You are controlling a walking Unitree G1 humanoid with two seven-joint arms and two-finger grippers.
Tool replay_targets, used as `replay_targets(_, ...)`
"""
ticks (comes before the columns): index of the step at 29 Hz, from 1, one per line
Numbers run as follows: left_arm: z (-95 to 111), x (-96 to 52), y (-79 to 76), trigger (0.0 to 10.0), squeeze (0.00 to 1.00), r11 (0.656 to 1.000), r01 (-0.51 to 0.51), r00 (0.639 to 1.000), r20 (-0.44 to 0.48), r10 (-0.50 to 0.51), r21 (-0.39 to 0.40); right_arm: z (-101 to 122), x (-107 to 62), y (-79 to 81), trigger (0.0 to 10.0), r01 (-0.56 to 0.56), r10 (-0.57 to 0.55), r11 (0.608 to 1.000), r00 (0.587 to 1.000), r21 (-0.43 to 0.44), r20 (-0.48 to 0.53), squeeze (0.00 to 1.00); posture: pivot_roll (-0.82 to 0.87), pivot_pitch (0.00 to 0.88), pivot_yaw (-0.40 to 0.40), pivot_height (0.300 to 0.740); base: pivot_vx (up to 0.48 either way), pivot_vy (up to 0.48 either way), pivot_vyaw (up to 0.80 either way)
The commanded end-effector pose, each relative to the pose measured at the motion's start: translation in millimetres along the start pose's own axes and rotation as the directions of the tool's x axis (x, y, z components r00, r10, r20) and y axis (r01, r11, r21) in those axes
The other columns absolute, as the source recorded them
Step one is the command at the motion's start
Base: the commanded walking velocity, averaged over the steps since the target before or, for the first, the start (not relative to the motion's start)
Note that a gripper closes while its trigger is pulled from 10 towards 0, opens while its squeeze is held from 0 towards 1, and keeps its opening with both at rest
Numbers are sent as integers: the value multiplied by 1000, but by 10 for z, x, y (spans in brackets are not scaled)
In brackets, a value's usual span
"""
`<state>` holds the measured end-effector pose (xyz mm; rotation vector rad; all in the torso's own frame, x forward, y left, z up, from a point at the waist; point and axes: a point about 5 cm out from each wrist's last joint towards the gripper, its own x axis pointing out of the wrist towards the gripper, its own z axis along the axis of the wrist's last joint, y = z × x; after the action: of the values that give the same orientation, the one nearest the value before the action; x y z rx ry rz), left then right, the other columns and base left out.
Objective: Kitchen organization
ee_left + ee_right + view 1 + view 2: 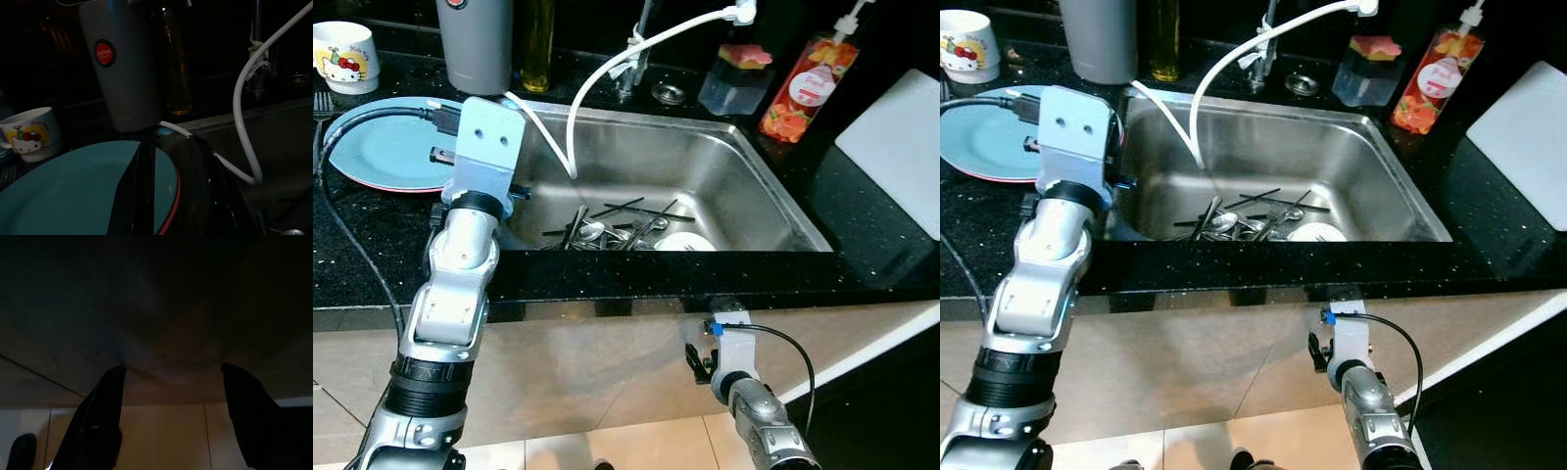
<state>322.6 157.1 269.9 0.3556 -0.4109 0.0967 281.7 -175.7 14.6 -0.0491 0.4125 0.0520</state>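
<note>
A teal plate [382,147] with a red rim lies on the black counter left of the steel sink [759,186]. My left wrist [481,147] hovers over the plate's right edge, hiding the fingers from the eye views. In the left wrist view my left gripper [170,139] is open, one finger [139,191] over the plate [73,196] and the other beyond its rim. Chopsticks and spoons [607,230] lie in the sink beside a white dish [683,241]. My right gripper [171,367] hangs open below the counter edge, its wrist [729,357] in front of the cabinet.
A Hello Kitty mug [344,57], a grey flask [478,44] and an oil bottle [537,44] stand behind the plate. A white hose [607,69] drops into the sink. A sponge holder [736,78], an orange soap bottle [803,88] and a white board [901,147] sit at the right.
</note>
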Motion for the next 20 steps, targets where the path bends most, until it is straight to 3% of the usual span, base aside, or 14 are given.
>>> replay_targets(1, 56, 0, -37, 10000, 0, 1000, 13, 999, 29, -13, -3, 272, 44, -59, 10000, 20, -18, 1000, 991, -9, 133, 0, 310, 53, -195, 740, 0, 0, 0)
replay_targets(4, 42, -3, -40, 10000, 0, 1000, 13, 1000, 25, -12, -3, 235, 32, -76, 10000, 24, -24, 1000, 993, -5, 120, 0, 305, 55, -194, 740, 0, 0, 0)
replay_targets(7, 30, -5, -37, 10000, 0, 1000, 10, 1000, 20, -9, -12, 144, 19, -143, 10000, 52, -57, 996, 996, 71, 71, 0, 294, 56, -190, 740, 0, 0, 0)
replay_targets(8, 23, -5, -40, 10000, 0, 1000, 9, 1000, 18, -9, -11, 11, -17, -209, 10000, 66, -67, 996, 998, 66, 13, 0, 290, 50, -194, 740, 0, 0, 0)
replay_targets(10, 27, -3, -45, 10000, 0, 1000, 9, 1000, 19, -9, -12, -474, -235, -321, 10000, 3, -11, 999, 985, -46, -175, 0, 287, 55, -202, 740, 0, 0, 0)
replay_targets(12, 28, -1, -44, 10000, 0, 1000, 9, 1000, 19, -8, -15, -926, -515, -335, 10000, -113, 67, 988, 927, -105, -369, 0, 272, 59, -204, 740, 0, 0, 0)
replay_targets(14, 28, -2, -44, 10000, 0, 1000, 9, 1000, 19, -8, -16, -1034, -598, -327, 10000, -145, 87, 983, 906, -109, -415, 0, 269, 61, -205, 740, 0, 0, 0)
replay_targets(15, 21, -5, -55, 10000, 0, 1000, 10, 1000, 18, -10, -17, -1252, -775, -254, 10000, -293, 178, 943, 843, -156, -508, 0, 269, 65, -207, 740, 0, 0, 0)
replay_targets(16, 20, -8, -63, 10000, 0, 1000, 12, 1000, 17, -11, -18, -1423, -939, -229, 10000, -373, 219, 914, 784, -159, -581, 0, 270, 69, -214, 740, 0, 0, 0)
replay_targets(17, 19, -11, -69, 10000, 0, 1000, 13, 1000, 17, -13, -19, -1527, -1048, -217, 10000, -419, 240, 895, 742, -154, -626, 0, 270, 69, -214, 740, 0, 0, 0)
replay_targets(18, 19, -11, -69, 10000, 0, 1000, 13, 1000, 17, -13, -19, -1527, -1048, -217, 10000, -419, 240, 895, 742, -154, -626, 0, 270, 69, -214, 740, 0, 0, 0)
replay_targets(19, 22, -11, -67, 10000, 0, 1000, 11, 1000, 18, -10, -21, -1608, -1146, -213, 10000, -460, 264, 877, 705, -142, -658, 0, 266, 68, -216, 740, 0, 0, 0)
replay_targets(20, 21, -11, -55, 10000, 0, 1000, 6, 1000, 16, -6, -21, -1643, -1187, -223, 10000, -436, 262, 893, 702, -109, -662, 0, 266, 71, -216, 740, 0, 0, 0)
